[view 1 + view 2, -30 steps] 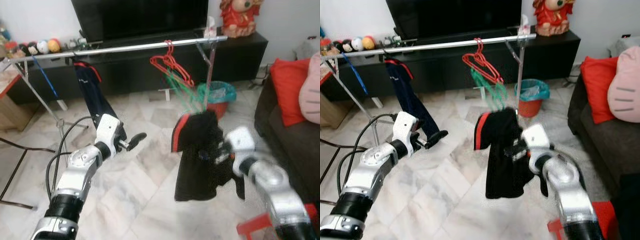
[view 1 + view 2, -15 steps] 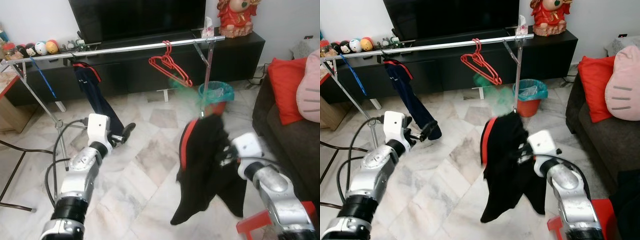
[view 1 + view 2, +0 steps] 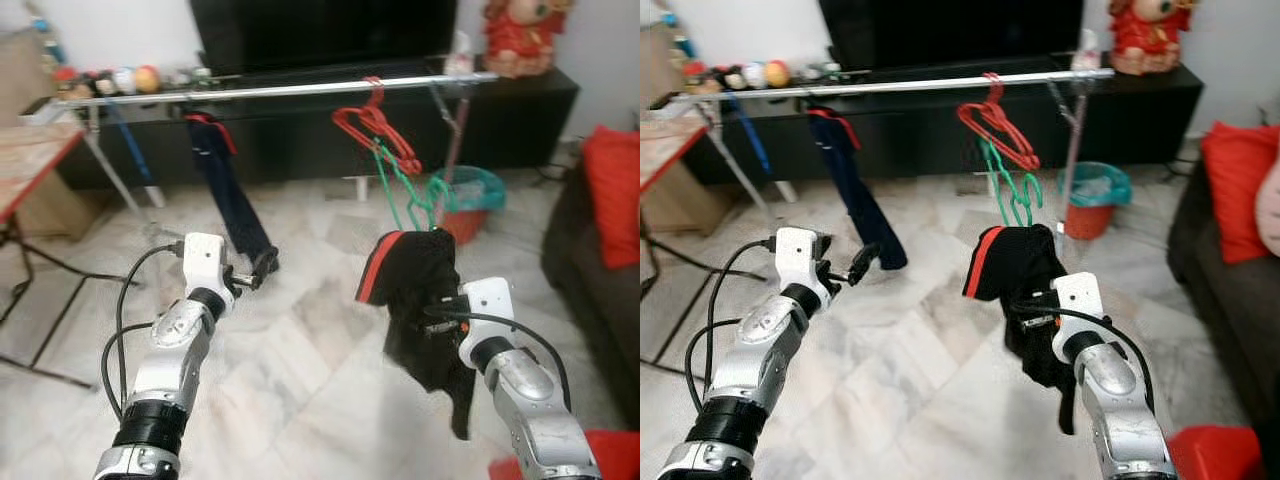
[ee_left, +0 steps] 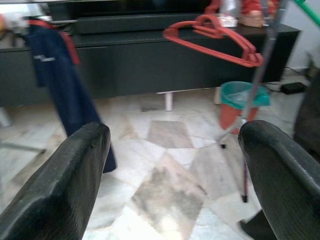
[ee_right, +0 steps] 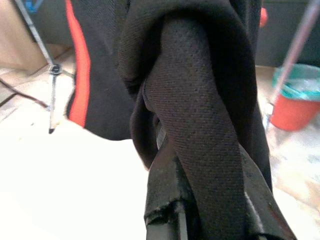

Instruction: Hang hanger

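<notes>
I'm carrying the black shirt [image 3: 415,300] on its green hanger [image 3: 400,195], right gripper [image 3: 440,315] apparently clamped on it, below the rail [image 3: 300,90]. Left gripper [image 4: 175,170] is idling, jaws apart. Next: lifting the hook over the rail.

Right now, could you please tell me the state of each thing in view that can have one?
Left gripper: open, empty, raised over the floor.
Right gripper: shut on the black shirt.
Black shirt: on a green hanger, held below the rail, not hung.
Green hanger: its hook is off the rail.
Red hangers: hung on the rail.
Navy garment: hung on the rail.
Rail: level.
</notes>
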Robot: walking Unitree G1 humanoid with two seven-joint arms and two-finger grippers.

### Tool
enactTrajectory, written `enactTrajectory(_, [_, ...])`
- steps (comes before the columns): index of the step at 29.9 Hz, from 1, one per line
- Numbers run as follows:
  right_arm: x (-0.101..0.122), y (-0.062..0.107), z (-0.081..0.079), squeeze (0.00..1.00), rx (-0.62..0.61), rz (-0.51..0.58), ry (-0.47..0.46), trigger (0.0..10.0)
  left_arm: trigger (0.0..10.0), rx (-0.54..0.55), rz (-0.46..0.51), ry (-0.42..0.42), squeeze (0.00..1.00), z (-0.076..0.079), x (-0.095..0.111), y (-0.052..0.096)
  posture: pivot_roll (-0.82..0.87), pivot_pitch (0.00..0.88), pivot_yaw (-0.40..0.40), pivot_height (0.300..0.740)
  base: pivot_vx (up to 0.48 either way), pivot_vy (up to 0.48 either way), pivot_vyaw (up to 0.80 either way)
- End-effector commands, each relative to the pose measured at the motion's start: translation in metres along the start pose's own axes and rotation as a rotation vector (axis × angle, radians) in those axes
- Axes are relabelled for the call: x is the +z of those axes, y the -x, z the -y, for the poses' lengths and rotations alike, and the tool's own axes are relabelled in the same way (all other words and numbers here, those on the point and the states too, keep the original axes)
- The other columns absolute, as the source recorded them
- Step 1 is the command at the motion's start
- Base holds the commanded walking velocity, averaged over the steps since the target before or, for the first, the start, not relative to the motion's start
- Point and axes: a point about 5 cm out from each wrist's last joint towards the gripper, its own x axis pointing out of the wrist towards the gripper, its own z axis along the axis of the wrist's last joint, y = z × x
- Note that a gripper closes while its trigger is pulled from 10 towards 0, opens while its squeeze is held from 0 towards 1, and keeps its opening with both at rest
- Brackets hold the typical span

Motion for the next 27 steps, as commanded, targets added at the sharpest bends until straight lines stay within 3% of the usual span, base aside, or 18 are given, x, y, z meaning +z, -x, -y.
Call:
enactTrajectory(1, [0.013,-0.002,-0.005,0.0,0.018,0.054,0.008,10.0,10.0,0.0,0.013,-0.011,0.0,0.0,0.001,0.002,-0.1,0.0,0.114,0.74,0.0,0.0,0.8])
enactTrajectory(5, [0.012,-0.003,-0.009,0.0,0.042,0.047,0.006,10.0,10.0,-0.008,0.009,0.014,0.0,0.003,-0.001,0.002,-0.1,0.0,0.109,0.74,0.0,0.0,0.2])
enactTrajectory(9, [0.015,-0.008,-0.006,0.0,-0.027,0.05,-0.066,10.0,10.0,-0.009,-0.005,0.024,0.0,0.004,-0.003,0.002,-0.1,0.0,0.105,0.74,0.0,0.0,0.0])
enactTrajectory(15, [0.022,-0.012,0.001,0.0,-0.112,0.085,-0.108,10.0,10.0,-0.008,-0.011,0.011,0.0,0.004,-0.002,0.0,-0.08,0.0,0.098,0.74,0.0,0.45,0.0])
enactTrajectory(18, [0.025,-0.011,0.003,0.0,-0.13,0.102,-0.141,10.0,10.0,-0.01,-0.01,0.016,0.0,0.005,-0.002,-0.001,-0.08,0.0,0.101,0.74,0.0,0.48,-0.68])
enactTrajectory(22, [0.023,-0.013,-0.001,0.0,-0.132,0.091,-0.148,10.0,10.0,-0.017,-0.006,0.017,0.0,0.007,0.001,-0.004,-0.08,0.0,0.105,0.74,0.0,0.48,-0.63])
enactTrajectory(27, [0.028,-0.014,-0.008,0.0,-0.121,0.103,-0.134,10.0,10.0,-0.038,0.01,0.037,0.0,0.016,0.004,-0.009,-0.11,0.0,0.109,0.74,0.0,0.48,0.0])
